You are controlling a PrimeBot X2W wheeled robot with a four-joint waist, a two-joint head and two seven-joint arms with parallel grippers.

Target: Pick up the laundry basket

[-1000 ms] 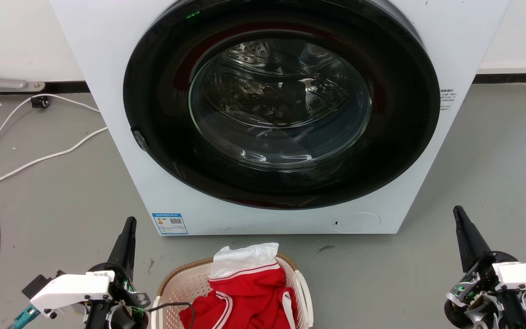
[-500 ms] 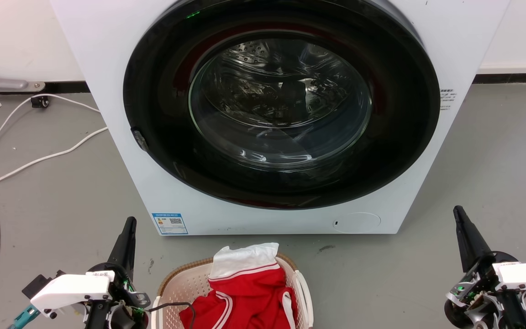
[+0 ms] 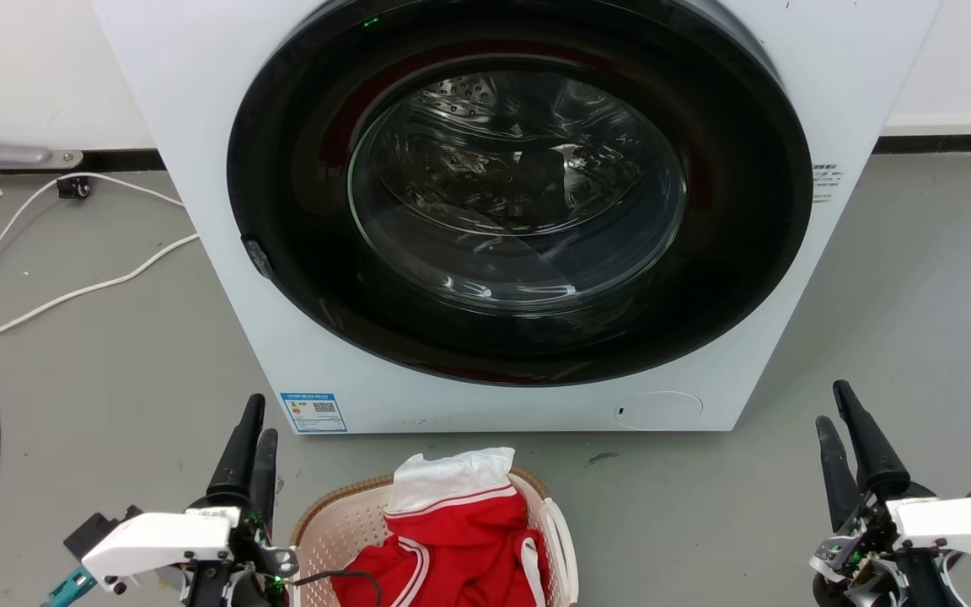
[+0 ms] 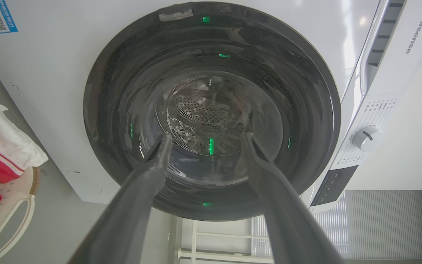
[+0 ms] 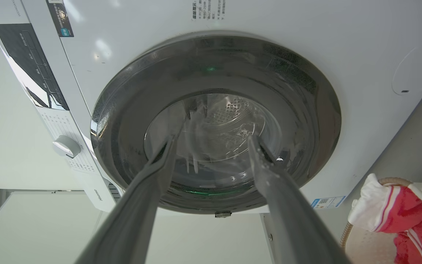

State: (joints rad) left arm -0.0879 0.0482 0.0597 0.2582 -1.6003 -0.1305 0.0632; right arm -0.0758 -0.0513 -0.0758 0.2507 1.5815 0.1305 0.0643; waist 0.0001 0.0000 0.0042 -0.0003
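Laundry basket (image 3: pixel 327 512): cream, brown-rimmed, sitting on the grey floor (image 3: pixel 115 371) at the bottom centre of the head view, just in front of the white washing machine (image 3: pixel 199 126) and not touching it. A red and white garment (image 3: pixel 460 539) is lying heaped in it, spilling over the far rim. Left gripper (image 3: pixel 262 417): hovering just to the left of the basket, fingers pointing toward the washer, jaws standing apart with a clear gap and holding nothing. Right gripper (image 3: pixel 831 405): hovering well apart from the basket on its right, fingers likewise pointing at the washer, jaws parted and empty. Washer door (image 3: pixel 519 202): round, dark-framed, standing closed. White cable (image 3: pixel 72 295): trailing across the floor left of the machine.
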